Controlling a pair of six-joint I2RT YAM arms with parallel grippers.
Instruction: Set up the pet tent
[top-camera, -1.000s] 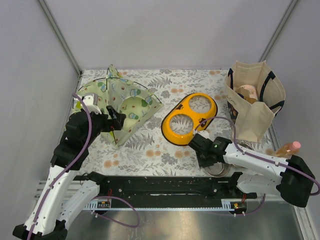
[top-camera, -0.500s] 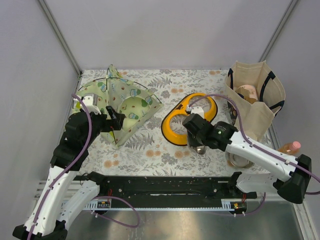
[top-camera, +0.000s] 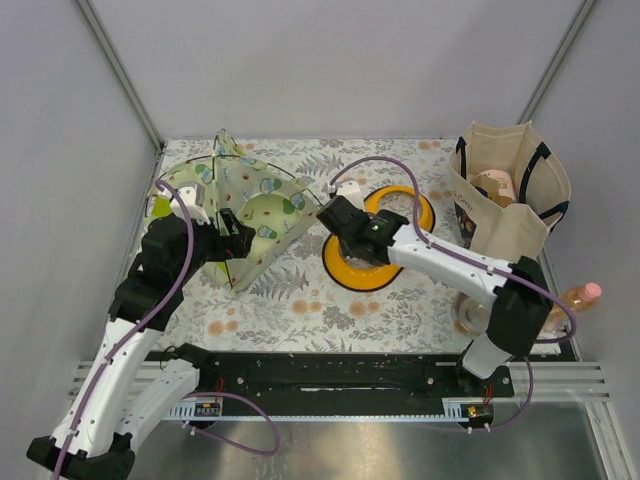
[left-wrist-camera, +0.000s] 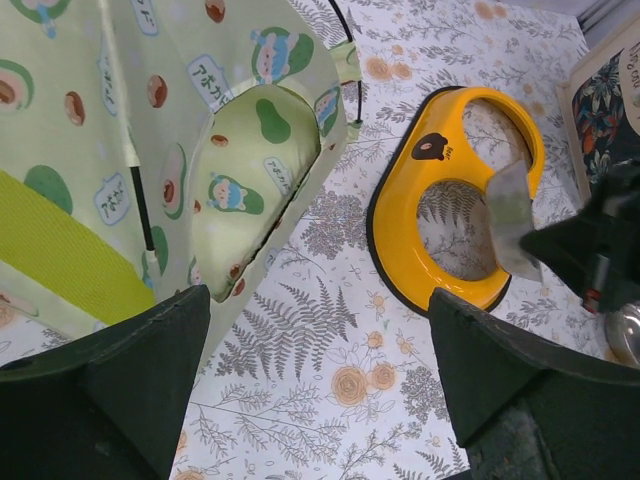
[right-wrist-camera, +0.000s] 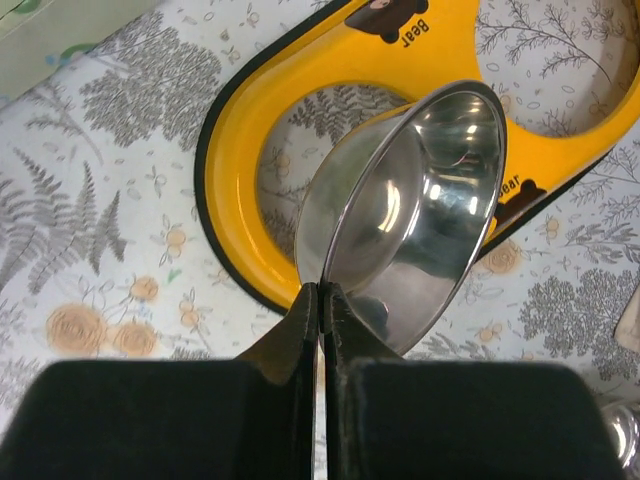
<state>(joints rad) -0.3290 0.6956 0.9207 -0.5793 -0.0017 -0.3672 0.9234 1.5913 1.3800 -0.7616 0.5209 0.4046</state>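
Robot lab test cell, plain grey partition walls (top-camera: 330, 60), aluminium corner struts (top-camera: 118, 70), black mounting rail (top-camera: 330, 372) along counter (top-camera: 300, 305) edge.

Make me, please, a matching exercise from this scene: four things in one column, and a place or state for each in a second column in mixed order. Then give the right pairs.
Things
1. pet tent
2. orange feeder
3. steel bowl
4. tote bag

Places or states
A. pinched at its rim by the shut right gripper
B. stands at the right edge of the table
C. lies flat near the middle of the table
D. at the far left, next to the open left gripper

Pairs: 1-D, 2-C, 3-A, 4-B
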